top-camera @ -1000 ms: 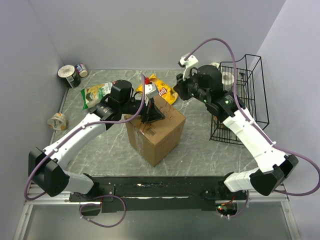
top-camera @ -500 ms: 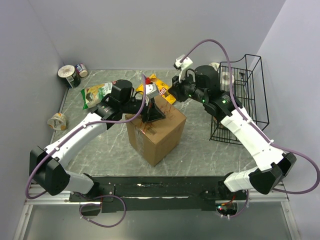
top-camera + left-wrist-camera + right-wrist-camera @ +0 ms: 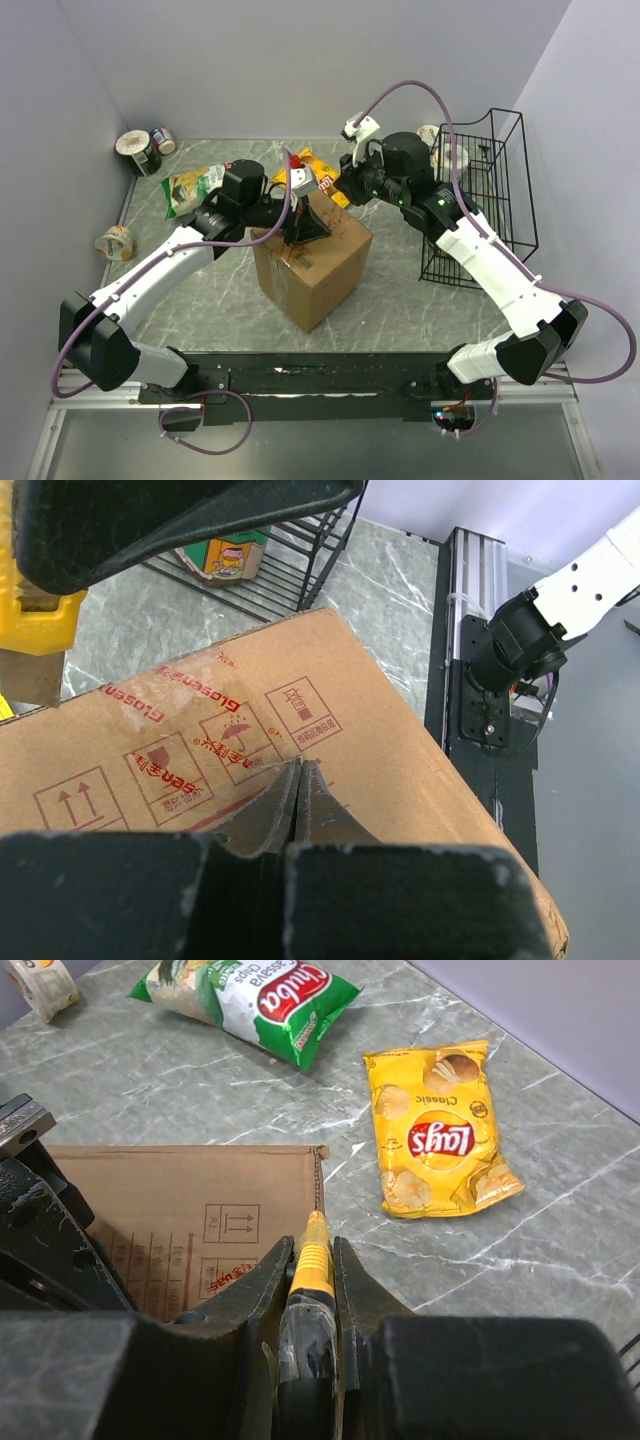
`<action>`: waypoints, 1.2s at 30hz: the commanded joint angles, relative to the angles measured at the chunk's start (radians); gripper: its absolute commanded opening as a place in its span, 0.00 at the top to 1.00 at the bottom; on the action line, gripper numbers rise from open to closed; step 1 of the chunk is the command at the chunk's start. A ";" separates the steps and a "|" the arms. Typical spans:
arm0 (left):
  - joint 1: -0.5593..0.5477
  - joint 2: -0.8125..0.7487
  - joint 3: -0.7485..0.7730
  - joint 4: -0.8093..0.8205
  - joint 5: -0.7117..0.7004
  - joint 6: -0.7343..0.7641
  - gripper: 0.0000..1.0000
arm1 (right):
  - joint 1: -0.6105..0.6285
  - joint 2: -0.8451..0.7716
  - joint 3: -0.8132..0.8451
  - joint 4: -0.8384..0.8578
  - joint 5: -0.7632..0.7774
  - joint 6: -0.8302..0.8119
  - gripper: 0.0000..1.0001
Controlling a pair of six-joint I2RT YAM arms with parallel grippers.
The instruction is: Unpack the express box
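Though partly hidden, express box (image 3: pixel 320 275) top

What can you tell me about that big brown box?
The express box is a brown corrugated cardboard carton, flaps closed, with red handling symbols printed on top. It stands on the grey table, turned cornerwise to the arms. The left pincer, shut, rests its tips on the top; the right pincer holds a yellow cutter at its far edge.

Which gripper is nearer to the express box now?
Left. The left gripper, shut, touches the express box top; the right gripper, holding a yellow cutter, hovers just off its far corner.
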 commanded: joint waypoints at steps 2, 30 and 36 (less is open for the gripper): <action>-0.003 0.017 -0.031 -0.058 -0.001 -0.011 0.99 | 0.007 -0.015 0.011 0.035 0.035 -0.014 1.00; -0.003 0.020 -0.040 -0.049 -0.005 -0.021 0.99 | 0.002 0.002 0.023 0.012 -0.001 0.001 1.00; -0.003 0.023 -0.045 -0.037 -0.004 -0.025 0.99 | 0.003 0.005 0.022 -0.010 -0.001 0.010 1.00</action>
